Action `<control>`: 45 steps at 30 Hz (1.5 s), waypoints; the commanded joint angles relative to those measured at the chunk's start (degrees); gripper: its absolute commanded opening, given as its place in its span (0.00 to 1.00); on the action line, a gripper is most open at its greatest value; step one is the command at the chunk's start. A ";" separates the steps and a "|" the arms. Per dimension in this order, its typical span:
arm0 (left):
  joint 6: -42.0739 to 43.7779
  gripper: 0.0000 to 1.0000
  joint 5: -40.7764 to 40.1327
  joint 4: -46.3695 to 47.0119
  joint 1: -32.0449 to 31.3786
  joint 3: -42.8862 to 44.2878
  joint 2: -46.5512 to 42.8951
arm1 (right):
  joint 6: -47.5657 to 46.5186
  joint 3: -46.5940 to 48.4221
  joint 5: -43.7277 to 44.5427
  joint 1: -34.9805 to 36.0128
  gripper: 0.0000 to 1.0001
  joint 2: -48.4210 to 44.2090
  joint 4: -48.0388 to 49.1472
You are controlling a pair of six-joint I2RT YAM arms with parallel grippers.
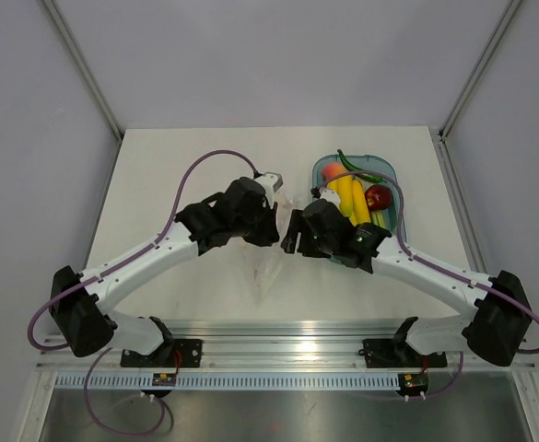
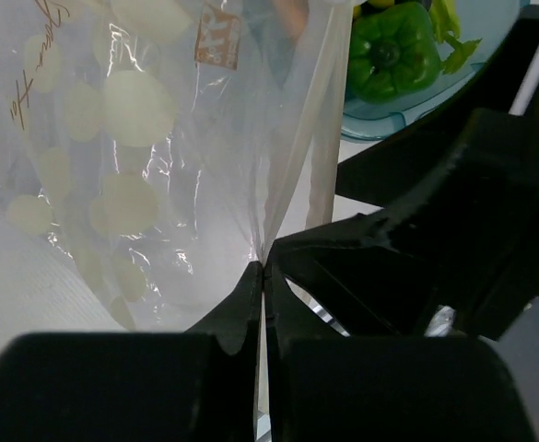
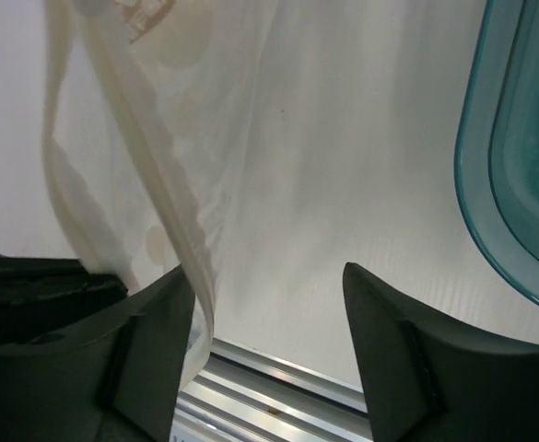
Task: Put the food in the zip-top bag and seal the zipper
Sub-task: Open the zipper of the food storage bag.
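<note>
The zip-top bag [image 2: 131, 129], clear with pale round blobs, hangs between the two grippers at mid-table [image 1: 271, 267]. My left gripper [image 2: 263, 267] is shut on a fold of its edge. My right gripper [image 3: 269, 276] stands open just right of the left one. The zipper [image 3: 172, 207], a pale ridged strip, runs down against the inner face of its left finger [image 3: 154, 322], and the right finger is apart from it. The food stays in the teal tray [image 1: 391, 171]: a yellow banana bunch [image 1: 347, 198], a dark red apple [image 1: 378, 196], an orange piece [image 1: 332, 172] and a green pepper [image 2: 389, 55].
The tray's rim [image 3: 476, 184] lies close to the right of my right gripper. A metal rail [image 1: 278, 350] runs along the table's near edge below both arms. Grey walls close in the table at the back and sides.
</note>
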 commanded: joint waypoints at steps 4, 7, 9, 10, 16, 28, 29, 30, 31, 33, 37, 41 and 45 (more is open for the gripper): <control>-1.27 0.00 6.31 1.94 3.07 1.19 -4.67 | 1.87 2.12 1.56 0.25 0.38 3.90 6.32; -0.66 0.00 5.96 1.06 4.39 0.93 -5.90 | 1.61 2.64 2.96 0.25 0.00 3.19 6.77; 0.22 0.00 4.73 0.62 5.18 0.23 -6.43 | 0.82 3.78 3.40 0.25 0.00 3.19 5.63; 0.48 0.00 4.21 0.62 5.53 -0.12 -6.95 | 0.12 5.44 3.40 0.25 0.00 3.28 5.02; 0.23 0.06 1.83 1.05 5.71 -2.67 -7.57 | 0.72 14.05 1.83 0.25 0.00 7.67 -1.58; -5.75 0.45 -0.71 7.29 5.71 -8.30 -13.90 | 4.25 23.92 1.82 0.25 0.00 13.12 -13.98; -5.93 0.45 -1.07 7.56 5.71 -8.21 -13.81 | 4.33 23.74 1.56 0.25 0.00 13.04 -13.37; -6.11 0.45 -1.33 7.56 5.71 -8.12 -13.73 | 4.51 23.56 0.95 0.25 0.00 12.95 -13.01; -6.11 0.45 -1.86 7.56 5.71 -8.04 -13.12 | 4.68 23.21 0.77 0.25 0.00 12.86 -12.75; -6.11 0.45 -1.60 7.56 5.71 -7.86 -12.24 | 4.77 23.12 0.42 0.25 0.00 12.77 -12.39; -6.37 0.49 1.02 9.22 5.71 -8.56 -10.91 | 4.77 22.95 0.15 0.25 0.00 12.51 -12.74; -6.81 0.62 2.44 11.34 5.62 -8.83 -9.69 | 5.13 22.24 -0.28 0.25 0.00 11.90 -11.87; -6.81 0.58 1.39 12.13 5.27 -9.18 -8.28 | 5.39 21.98 -1.25 0.25 0.00 11.46 -11.16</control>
